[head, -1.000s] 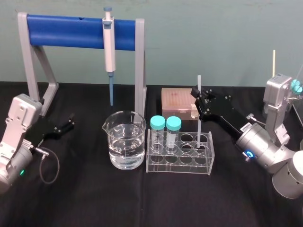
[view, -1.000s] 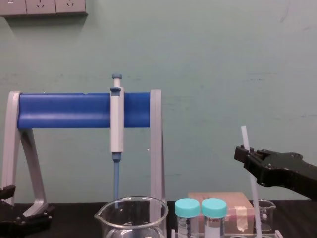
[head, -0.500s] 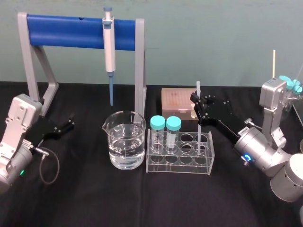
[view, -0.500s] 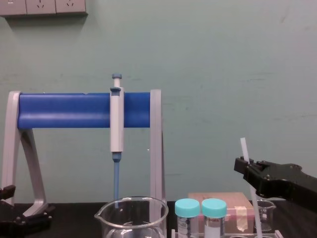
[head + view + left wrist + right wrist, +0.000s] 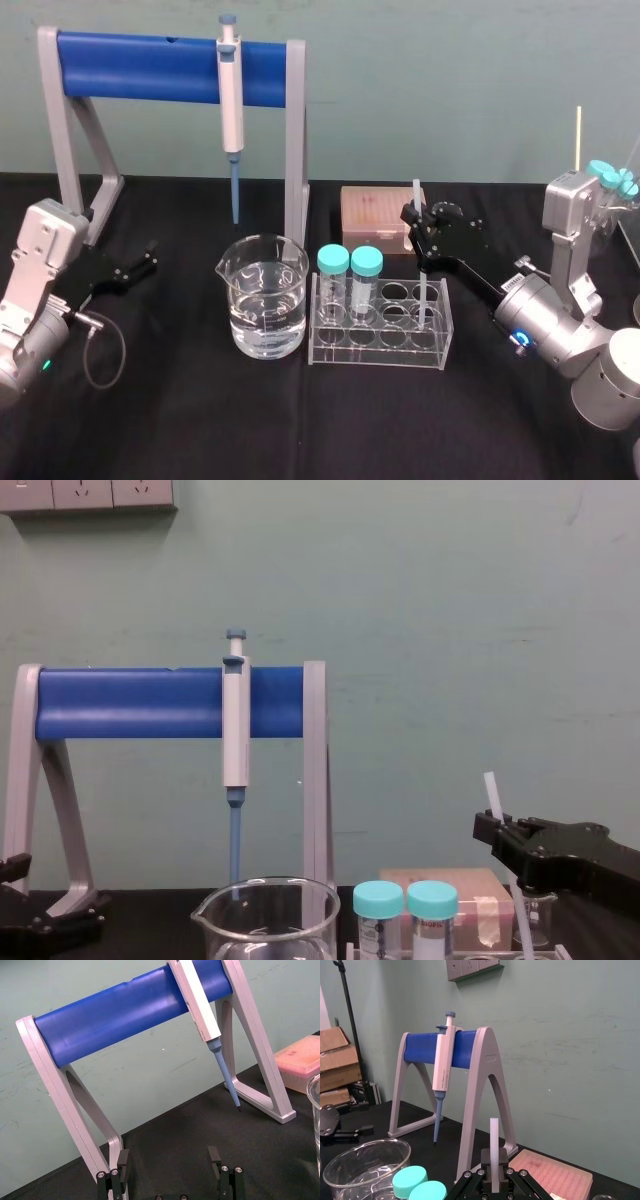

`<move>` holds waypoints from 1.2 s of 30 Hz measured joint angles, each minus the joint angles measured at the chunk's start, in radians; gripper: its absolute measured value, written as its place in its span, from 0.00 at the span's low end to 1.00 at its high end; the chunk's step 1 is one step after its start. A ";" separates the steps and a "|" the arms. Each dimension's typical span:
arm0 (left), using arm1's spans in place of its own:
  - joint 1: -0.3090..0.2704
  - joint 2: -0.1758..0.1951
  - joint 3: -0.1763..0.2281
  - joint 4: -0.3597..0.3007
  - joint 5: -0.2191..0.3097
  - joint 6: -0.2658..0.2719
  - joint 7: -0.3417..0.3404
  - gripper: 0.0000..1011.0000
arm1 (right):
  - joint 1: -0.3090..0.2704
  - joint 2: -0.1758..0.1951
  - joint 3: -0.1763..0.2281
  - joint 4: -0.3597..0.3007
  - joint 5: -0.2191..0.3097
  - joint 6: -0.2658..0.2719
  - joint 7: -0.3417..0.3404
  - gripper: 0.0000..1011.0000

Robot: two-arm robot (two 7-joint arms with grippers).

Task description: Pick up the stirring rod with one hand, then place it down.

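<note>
Lab bench (pipette stand (image 5: 140, 65), beaker (image 5: 262, 296))

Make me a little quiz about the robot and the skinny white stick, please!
1. True or false: the right end effector is shut on the stirring rod.
2. Pick one: the rod is A) lying flat, B) nearly upright with its lower end in the clear rack, C) bent in half.
3. Short answer: which end effector is open and holding nothing?
Key: 1 true. 2 B. 3 the left end effector, parked on the robot's left.
</note>
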State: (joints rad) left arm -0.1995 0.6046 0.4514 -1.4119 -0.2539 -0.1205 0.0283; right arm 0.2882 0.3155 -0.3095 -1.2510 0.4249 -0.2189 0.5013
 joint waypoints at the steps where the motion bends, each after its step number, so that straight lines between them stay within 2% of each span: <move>1: 0.000 0.000 0.000 0.000 0.000 0.000 0.000 0.99 | 0.000 0.000 0.000 0.000 0.000 0.000 0.000 0.08; 12: 0.000 0.000 0.000 0.000 0.000 0.000 0.000 0.99 | 0.000 0.000 0.000 0.000 0.001 0.000 0.001 0.10; 14: 0.000 0.000 0.000 0.000 0.000 0.000 0.000 0.99 | 0.000 0.000 0.000 0.000 0.002 0.000 0.001 0.19; 15: 0.000 0.000 0.000 0.000 0.000 0.000 0.000 0.99 | 0.000 0.000 0.000 0.000 0.002 0.000 0.001 0.19; 19: 0.000 0.000 0.000 0.000 0.000 0.000 0.000 0.99 | 0.000 0.000 0.000 0.000 0.002 0.000 0.001 0.33; 20: 0.000 0.000 0.000 0.000 0.000 0.000 0.000 0.99 | 0.000 0.000 0.000 0.000 0.002 0.000 0.001 0.38; 27: 0.000 0.000 0.000 0.000 0.000 0.000 0.000 0.99 | 0.000 0.000 0.000 0.000 0.003 0.000 0.002 0.56; 31: 0.000 0.000 0.000 0.000 0.000 0.000 0.000 0.99 | 0.000 0.000 0.000 0.000 0.004 0.000 0.002 0.72; 34: 0.000 0.000 0.000 0.000 0.000 0.000 0.000 0.99 | 0.000 0.000 0.000 0.000 0.004 0.000 0.002 0.78; 36: 0.000 0.000 0.000 0.000 0.000 0.000 0.000 0.99 | 0.000 0.000 0.000 0.000 0.004 0.000 0.003 0.85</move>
State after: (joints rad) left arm -0.1996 0.6047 0.4514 -1.4120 -0.2539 -0.1205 0.0283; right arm 0.2883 0.3154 -0.3091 -1.2512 0.4292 -0.2188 0.5039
